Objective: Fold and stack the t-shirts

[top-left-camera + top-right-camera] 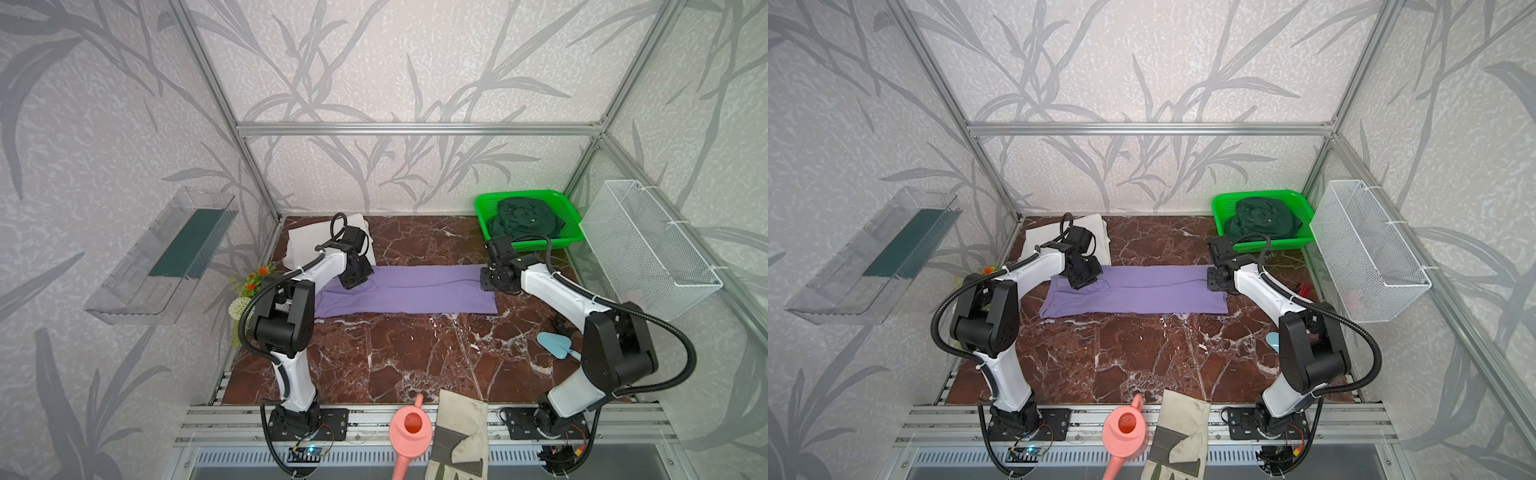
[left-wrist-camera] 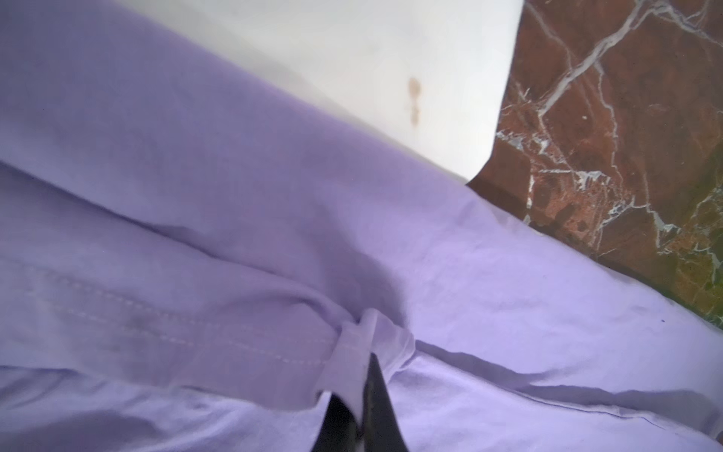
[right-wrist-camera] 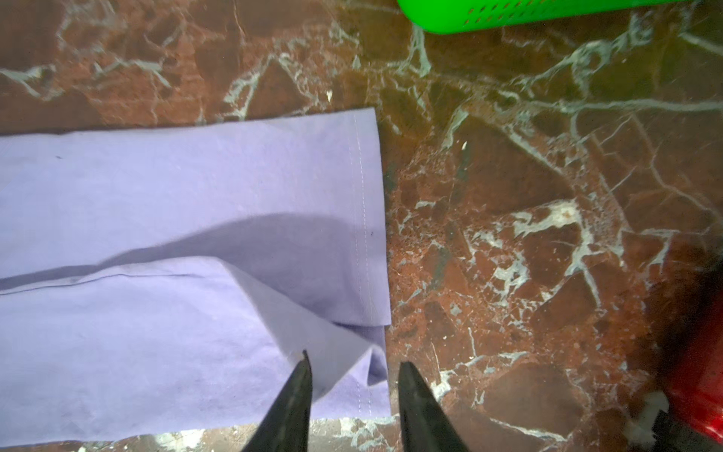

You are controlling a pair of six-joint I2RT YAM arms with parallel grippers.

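Pinches a small ridge of the purple shirt (image 2: 274, 219) near its left end with the left gripper (image 2: 365, 391), jaws closed tight on the cloth. Hangs the right gripper (image 3: 354, 362) low at the shirt's right end, jaws partway apart and gripping nothing, one finger (image 3: 297, 395) over a turned-up corner of the cloth, its mate over bare table (image 3: 508, 235) just past the hem. Finds the shirt in both top views as a long folded strip across the middle of the table, between the two grippers. Places a folded white shirt (image 1: 303, 241) at the back left and a crumpled dark green shirt (image 1: 523, 218) in a green basket (image 1: 559, 242) at the back right. Shows only in the left wrist view the pinched cloth, the white shirt meeting the purple one's far edge, and a brownish stain on the white. Shows only in the right wrist view the gap between the right jaws and the stitched hem.
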